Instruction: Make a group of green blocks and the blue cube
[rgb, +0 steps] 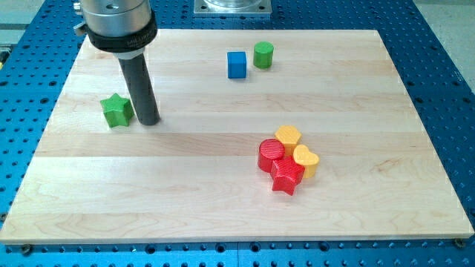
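Resting just right of the green star [116, 110] at the view's left, my tip [148, 121], a bare jawless rod holding nothing, should shove that light, hard, slippery-looking block from its right flank away from the blue cube [237, 64] and green cylinder [263, 55] up top.

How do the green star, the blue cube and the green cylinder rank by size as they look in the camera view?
1. green star, though it sits nearer the view's bottom
2. blue cube
3. green cylinder, close to the cube, so unsure

No readable text, label, brand, number or sign anywhere on the blocks, board or rod.
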